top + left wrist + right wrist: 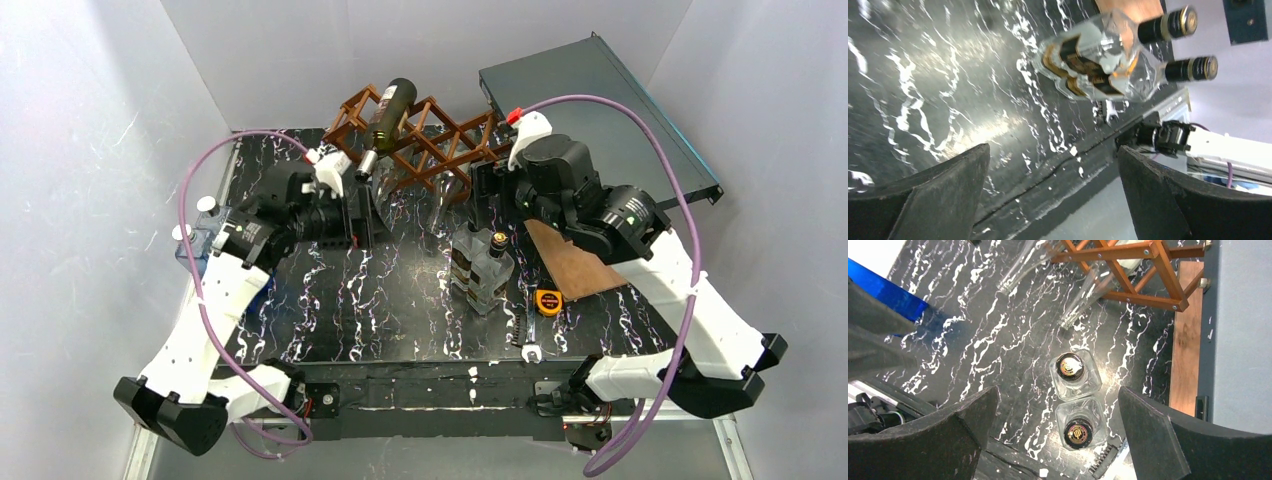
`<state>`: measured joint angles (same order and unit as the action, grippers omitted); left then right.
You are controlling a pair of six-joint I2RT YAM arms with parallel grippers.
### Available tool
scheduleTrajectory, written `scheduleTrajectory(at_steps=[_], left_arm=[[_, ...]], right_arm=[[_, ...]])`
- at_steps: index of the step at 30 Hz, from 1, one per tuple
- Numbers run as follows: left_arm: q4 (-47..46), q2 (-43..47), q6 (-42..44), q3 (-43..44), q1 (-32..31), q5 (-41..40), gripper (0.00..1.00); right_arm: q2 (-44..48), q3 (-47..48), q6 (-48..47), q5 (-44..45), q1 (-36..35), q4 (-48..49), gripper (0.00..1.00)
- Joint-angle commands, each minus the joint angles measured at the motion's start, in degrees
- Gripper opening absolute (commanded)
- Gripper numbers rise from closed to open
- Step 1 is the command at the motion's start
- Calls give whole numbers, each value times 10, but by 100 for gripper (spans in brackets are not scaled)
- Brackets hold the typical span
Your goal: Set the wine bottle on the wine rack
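The dark green wine bottle lies tilted on the left end of the reddish-brown wine rack, its foil neck pointing toward the near side. My left gripper stands open just in front of that neck, apart from it; in the left wrist view the left gripper has only table between its fingers, and the bottle is out of that view. My right gripper hangs open to the right of the rack. Part of the rack shows in the right wrist view, where the right gripper is empty.
Two square clear bottles with black caps stand mid-table. Clear glass bottles lie at the rack. A wooden board, a tape measure and a large grey panel are on the right. A blue container sits at the left edge.
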<state>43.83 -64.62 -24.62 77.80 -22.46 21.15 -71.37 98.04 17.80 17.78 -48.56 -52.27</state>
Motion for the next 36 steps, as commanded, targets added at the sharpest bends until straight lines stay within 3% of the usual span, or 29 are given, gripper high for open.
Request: scheduleTrajectory(at_steps=[1, 6, 14, 23, 36], left_arm=[[4, 63, -60, -49, -46, 35, 98], [4, 119, -95, -80, -72, 1, 98], [55, 106, -68, -42, -72, -54, 98], [61, 107, -51, -24, -72, -76, 98], [82, 136, -29, 4, -72, -98, 98]], right_arm=[[-22, 34, -17, -6, -3, -32, 100], [-48, 24, -40, -21, -3, -32, 82], [-88, 13, -85, -1, -3, -37, 66], [-94, -29, -99, 18, -3, 4, 64], [-103, -87, -101, 15, -3, 45, 54]])
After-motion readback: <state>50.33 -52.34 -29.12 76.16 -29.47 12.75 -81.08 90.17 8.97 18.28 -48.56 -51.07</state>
